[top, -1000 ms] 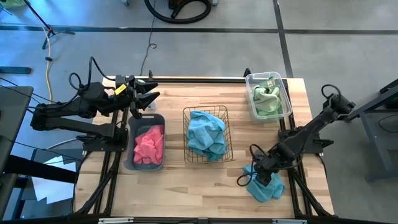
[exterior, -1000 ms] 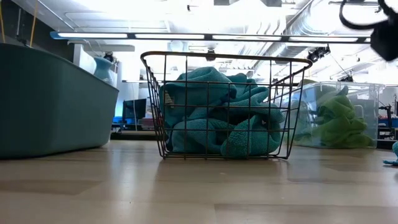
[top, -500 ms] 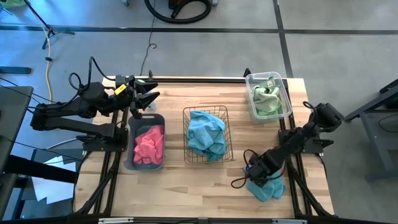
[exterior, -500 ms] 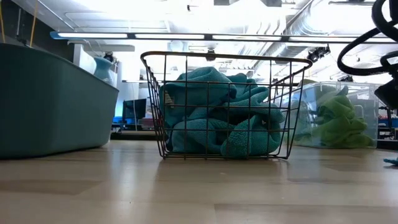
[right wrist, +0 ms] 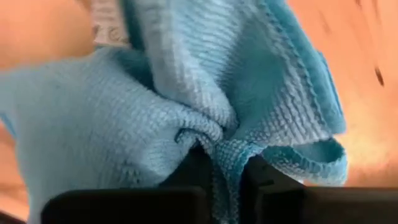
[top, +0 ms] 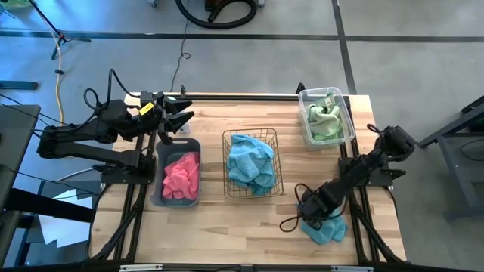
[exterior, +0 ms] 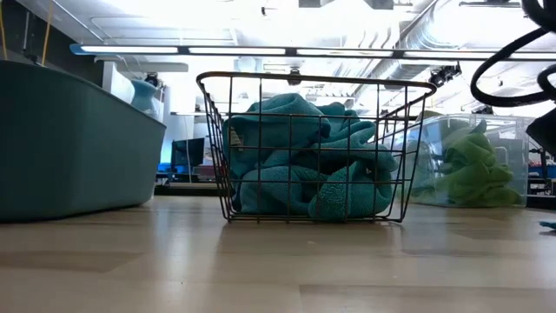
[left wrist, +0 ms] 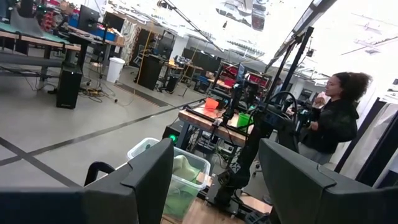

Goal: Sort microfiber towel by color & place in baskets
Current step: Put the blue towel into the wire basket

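Observation:
A teal microfiber towel (top: 327, 230) lies crumpled on the table near its near right corner. My right gripper (top: 311, 217) points steeply down onto it and is shut on it (right wrist: 224, 180). Pink towels (top: 181, 175) lie in the grey-blue tub (top: 159, 170). Teal towels (top: 249, 162) fill the wire basket (exterior: 313, 148). Green towels (top: 325, 117) sit in the clear bin (top: 304, 121). My left gripper (top: 184, 119) waits open, raised over the table's far left, with nothing between its fingers (left wrist: 143, 180). My right gripper pinches a raised fold of the teal towel (right wrist: 217, 140) between its two fingers (right wrist: 264, 180), coming from above and pointing steeply down. The cloth is bunched into wrinkles at the pinch. The remainder of the towel lies spread on the table.
The three containers stand in a row across the table's middle and far right. Bare wood lies along the near edge, left of the loose towel. Beyond the table a person (left wrist: 336, 118) stands among benches and equipment. A black cable loop (top: 291, 221) hangs beside my right gripper.
My right gripper has come down onto the loose teal towel at the near right and tipped more steeply downward. The towel has stayed on the table.

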You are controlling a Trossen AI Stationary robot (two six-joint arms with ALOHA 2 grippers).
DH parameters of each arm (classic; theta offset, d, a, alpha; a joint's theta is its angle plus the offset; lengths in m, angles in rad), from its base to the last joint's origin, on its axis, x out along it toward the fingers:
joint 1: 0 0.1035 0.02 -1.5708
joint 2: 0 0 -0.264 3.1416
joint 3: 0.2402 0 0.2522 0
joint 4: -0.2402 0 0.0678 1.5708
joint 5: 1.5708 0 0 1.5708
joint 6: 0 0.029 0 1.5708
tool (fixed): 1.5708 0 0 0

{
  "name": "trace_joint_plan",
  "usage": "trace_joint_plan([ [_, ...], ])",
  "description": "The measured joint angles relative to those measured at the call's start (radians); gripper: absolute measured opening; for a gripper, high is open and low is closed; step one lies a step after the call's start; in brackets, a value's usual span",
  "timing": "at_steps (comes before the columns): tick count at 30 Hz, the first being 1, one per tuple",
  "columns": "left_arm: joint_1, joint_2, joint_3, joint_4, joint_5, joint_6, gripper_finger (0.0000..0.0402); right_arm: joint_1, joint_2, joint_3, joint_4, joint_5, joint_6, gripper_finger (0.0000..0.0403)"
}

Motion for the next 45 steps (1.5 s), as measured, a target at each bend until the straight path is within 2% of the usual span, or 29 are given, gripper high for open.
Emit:
trace_joint_plan([
  [3,0.0,-0.001,0.0,-0.001,0.0,0.001,0.0225,-0.004,-0.04,-0.01,0.007,-0.034,-0.061,0.0024],
  [5,0.0,-0.001,0.0,-0.004,0.0,0.001,0.0225,-0.006,-0.096,-0.013,-0.012,-0.039,-0.068,0.0011],
  [13,0.0,-0.001,0.0,-0.03,0.0,0.001,0.0225,-0.054,-0.43,0.044,-0.155,-0.03,-0.071,0.0004],
  [18,0.0,-0.001,0.0,-0.03,0.0,0.002,0.0225,-0.118,-0.61,0.137,-0.283,0.061,-0.084,0.0002],
  [23,0.0,-0.001,0.0,-0.028,0.0,0.002,0.0225,-0.185,-0.704,0.268,-0.295,0.201,-0.213,0.0001],
  [26,0.0,-0.001,0.0,-0.026,0.0,0.002,0.0225,-0.225,-0.712,0.353,-0.293,0.27,-0.333,0.0001],
  [32,0.0,-0.001,0.0,-0.025,0.0,0.002,0.0225,-0.321,-0.674,0.425,-0.246,0.293,-0.549,0.0001],
  [40,0.0,-0.001,0.0,-0.024,0.0,0.002,0.0225,-0.474,-0.551,0.382,0.105,0.258,-0.88,0.0001],
  [45,0.0,-0.001,0.0,-0.016,0.0,0.002,0.0225,-0.596,-0.448,0.377,0.401,0.169,-1.033,0.0001],
])
